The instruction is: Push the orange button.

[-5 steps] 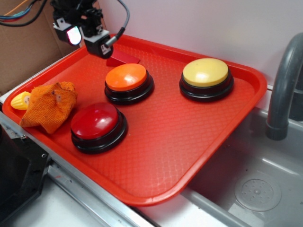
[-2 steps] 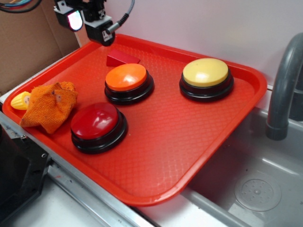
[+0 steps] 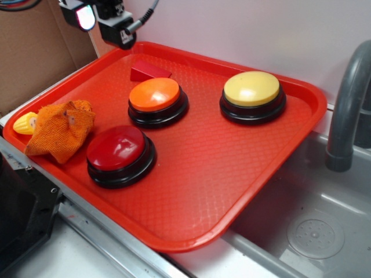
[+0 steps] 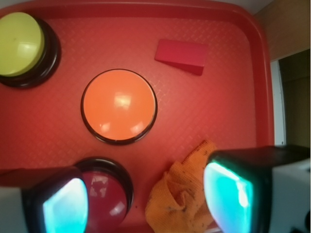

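Orange button (image 3: 154,94) on tray (image 3: 243,174), gripper (image 4: 146,199) raised above, jaws apart

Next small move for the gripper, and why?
Probably descend toward the orange button, shifting slightly to centre over it. The gripper hangs high above the tray, jaws apart, touching nothing. In the wrist view the button sits ahead of the fingers, with the red button and orange cloth under them.

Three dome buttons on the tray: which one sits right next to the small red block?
The orange button, in the middle of the row. The red block lies just behind it; the red button sits by the cloth, the yellow button toward the faucet.
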### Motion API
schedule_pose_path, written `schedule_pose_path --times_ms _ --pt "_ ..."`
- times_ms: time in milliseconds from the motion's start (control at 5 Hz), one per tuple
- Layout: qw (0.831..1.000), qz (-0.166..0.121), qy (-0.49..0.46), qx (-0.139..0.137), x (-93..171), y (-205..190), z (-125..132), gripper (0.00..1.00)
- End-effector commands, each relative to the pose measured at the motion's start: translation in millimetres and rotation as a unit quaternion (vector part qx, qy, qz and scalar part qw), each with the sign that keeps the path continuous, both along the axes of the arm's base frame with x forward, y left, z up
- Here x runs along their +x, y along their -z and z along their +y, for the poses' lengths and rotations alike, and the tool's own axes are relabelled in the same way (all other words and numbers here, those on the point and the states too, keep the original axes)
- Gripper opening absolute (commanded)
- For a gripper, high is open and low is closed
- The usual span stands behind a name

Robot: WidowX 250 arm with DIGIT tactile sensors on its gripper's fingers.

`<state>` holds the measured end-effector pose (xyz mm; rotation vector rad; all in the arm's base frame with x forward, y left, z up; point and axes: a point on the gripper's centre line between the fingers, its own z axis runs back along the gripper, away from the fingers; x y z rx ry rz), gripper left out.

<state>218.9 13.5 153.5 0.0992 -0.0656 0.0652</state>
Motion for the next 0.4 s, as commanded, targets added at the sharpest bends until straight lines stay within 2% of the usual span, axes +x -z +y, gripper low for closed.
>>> schedule_pose_path --times_ms 0,200 --pt "0.999 -0.048 -0.014 0.001 -0.1 -30.6 6.0 1.00" --pt "0.998 -0.058 -0.016 0.002 -6.3 -35.4 5.4 1.00"
